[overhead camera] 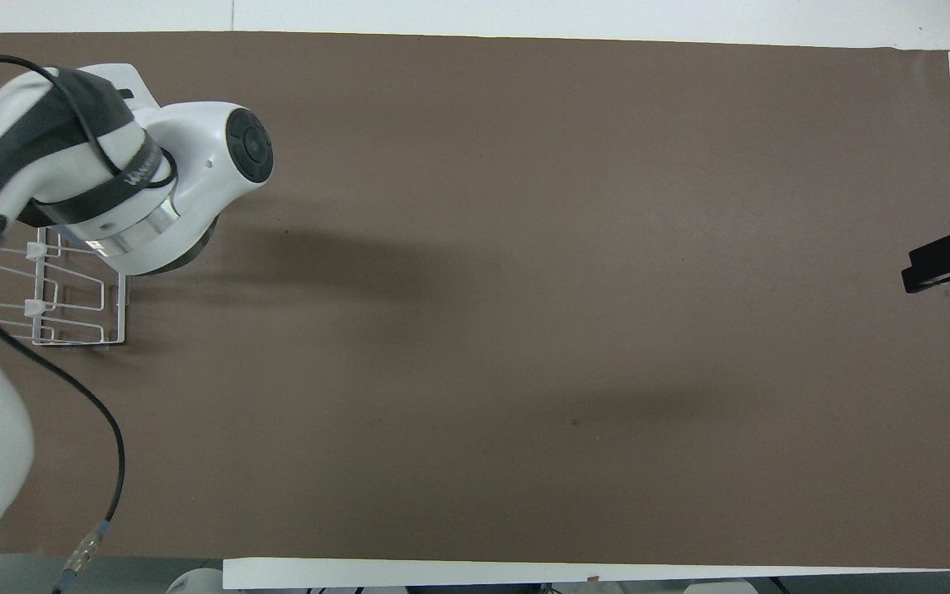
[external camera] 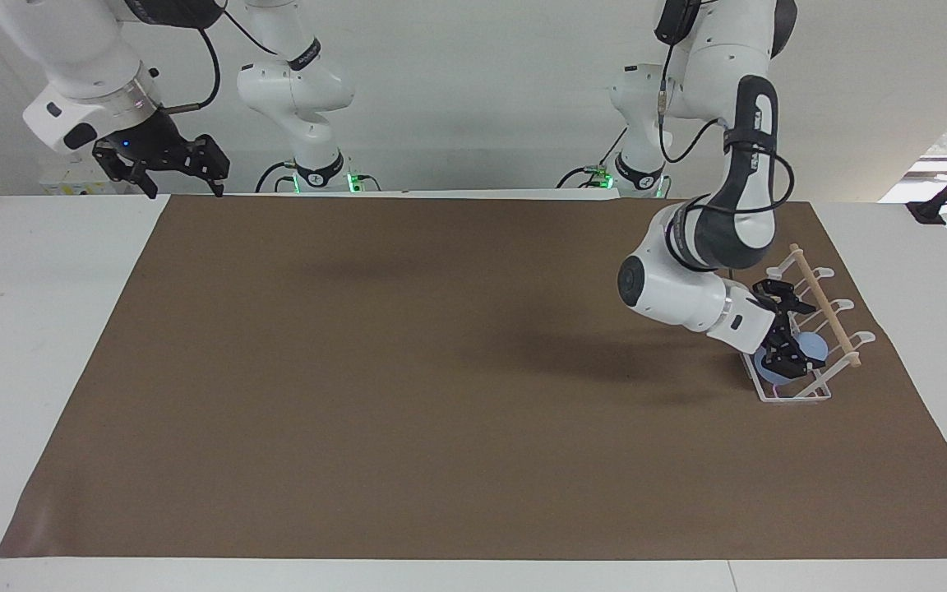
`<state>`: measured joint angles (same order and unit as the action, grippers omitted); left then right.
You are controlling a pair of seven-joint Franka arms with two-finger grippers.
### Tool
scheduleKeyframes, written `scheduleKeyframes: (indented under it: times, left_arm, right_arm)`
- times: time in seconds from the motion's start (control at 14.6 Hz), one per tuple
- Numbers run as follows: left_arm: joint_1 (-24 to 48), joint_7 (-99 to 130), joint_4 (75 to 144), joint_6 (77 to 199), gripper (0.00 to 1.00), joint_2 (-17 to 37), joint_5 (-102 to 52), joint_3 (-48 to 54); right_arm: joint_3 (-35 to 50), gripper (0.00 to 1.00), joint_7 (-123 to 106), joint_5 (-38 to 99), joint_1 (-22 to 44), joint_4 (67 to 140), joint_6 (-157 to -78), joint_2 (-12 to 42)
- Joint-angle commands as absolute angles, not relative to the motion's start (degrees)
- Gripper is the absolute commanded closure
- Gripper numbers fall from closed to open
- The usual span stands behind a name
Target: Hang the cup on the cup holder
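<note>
Facing view shows the light blue cup [external camera: 802,352] on the cup holder [external camera: 810,393] beneath the open left tool [external camera: 786,344]; overhead, arm hides it; open right tool [external camera: 169,168] waits

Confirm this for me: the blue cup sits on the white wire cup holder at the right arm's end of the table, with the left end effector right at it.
One thing is wrong: the cup holder stands at the left arm's end of the table, not the right arm's. The facing view shows it under the left arm, with the cup on it and the left end effector right at the cup.
</note>
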<state>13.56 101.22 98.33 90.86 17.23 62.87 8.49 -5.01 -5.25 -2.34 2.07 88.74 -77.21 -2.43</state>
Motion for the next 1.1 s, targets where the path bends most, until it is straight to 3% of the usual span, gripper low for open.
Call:
scheduleKeyframes:
  times: [0.0,0.21,0.62,1.03]
  left_arm:
    - [10.47,81.62,100.20,94.65,0.00,8.54,51.45,8.26]
    - [5.73,66.95,99.85,97.29,0.00,5.89,41.97,8.35]
    - [-4.82,23.34,96.50,98.88,0.00,3.17,7.42,7.74]
    - [-3.96,5.10,95.28,94.13,0.00,-0.52,2.38,8.96]
  right_arm:
    - [-5.10,0.00,-5.89,-1.93,2.02,88.42,-76.29,-2.99]
    - [-5.19,0.00,-5.89,-1.85,1.58,88.51,-76.29,-3.08]
    - [-5.19,0.00,-5.80,-1.85,1.32,89.30,-76.20,-3.34]
    - [-5.19,0.00,-6.06,-1.76,1.32,89.30,-76.11,-3.43]
